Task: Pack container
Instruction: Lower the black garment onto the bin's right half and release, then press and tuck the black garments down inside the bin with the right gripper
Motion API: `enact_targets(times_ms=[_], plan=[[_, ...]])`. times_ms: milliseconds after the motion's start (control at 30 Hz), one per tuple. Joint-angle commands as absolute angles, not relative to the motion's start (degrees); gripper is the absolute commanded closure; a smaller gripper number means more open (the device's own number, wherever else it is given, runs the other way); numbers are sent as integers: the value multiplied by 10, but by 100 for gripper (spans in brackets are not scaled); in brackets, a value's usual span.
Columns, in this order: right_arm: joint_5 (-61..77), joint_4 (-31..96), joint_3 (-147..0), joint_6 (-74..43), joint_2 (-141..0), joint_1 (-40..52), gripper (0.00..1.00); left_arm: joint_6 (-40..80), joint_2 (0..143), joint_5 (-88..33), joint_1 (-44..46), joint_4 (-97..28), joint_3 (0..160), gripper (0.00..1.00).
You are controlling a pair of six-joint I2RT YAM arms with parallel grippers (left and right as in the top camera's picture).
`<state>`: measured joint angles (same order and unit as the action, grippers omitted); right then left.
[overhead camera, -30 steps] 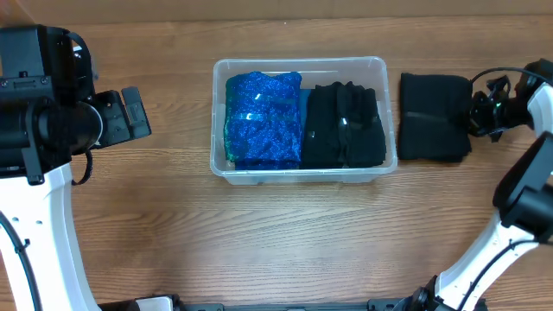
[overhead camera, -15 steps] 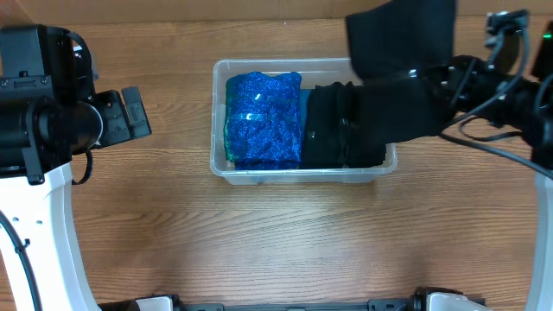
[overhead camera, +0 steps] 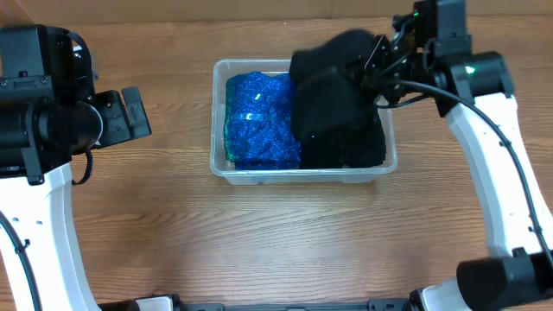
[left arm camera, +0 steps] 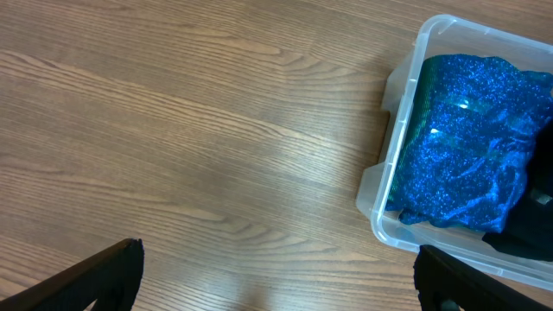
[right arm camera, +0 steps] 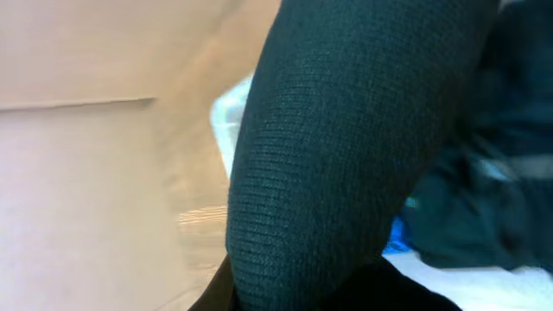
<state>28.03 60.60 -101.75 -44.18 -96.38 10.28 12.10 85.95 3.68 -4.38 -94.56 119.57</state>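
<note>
Now, right pincer point(overhead camera: 382, 66) clamped on black cloth point(overhead camera: 333, 86) above container point(overhead camera: 259, 175); left pincer point(overhead camera: 141, 112) wide, well left

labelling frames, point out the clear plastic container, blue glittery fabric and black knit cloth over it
clear rectangular plastic container point(overhead camera: 294, 176), overhead view, front wall
blue glittery fabric bundle point(overhead camera: 257, 119), overhead view, its middle
black knit cloth point(overhead camera: 333, 82), overhead view, upper fold

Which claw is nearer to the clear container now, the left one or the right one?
Right. The right claw hangs above the far right corner of the container, holding a black garment over it. The left claw is open, off to its left, apart.
</note>
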Motion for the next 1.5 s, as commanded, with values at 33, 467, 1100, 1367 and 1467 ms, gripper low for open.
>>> enact_targets(times_ms=[33, 467, 1100, 1367, 1467], plan=[[236, 640, -1017, -412, -1007, 103, 67, 129, 862, 36, -46, -944, 1197, 0], [251, 666, -1024, -268, -961, 18, 48, 129, 862, 36, -46, -944, 1197, 0], [-3, 636, -920, -255, -1155, 132, 89, 129, 862, 36, -46, -944, 1197, 0], [-22, 641, -944, -250, -1148, 138, 62, 129, 862, 36, -46, -944, 1197, 0], [-25, 644, -967, -235, -1081, 141, 55, 129, 862, 36, -46, -944, 1197, 0]])
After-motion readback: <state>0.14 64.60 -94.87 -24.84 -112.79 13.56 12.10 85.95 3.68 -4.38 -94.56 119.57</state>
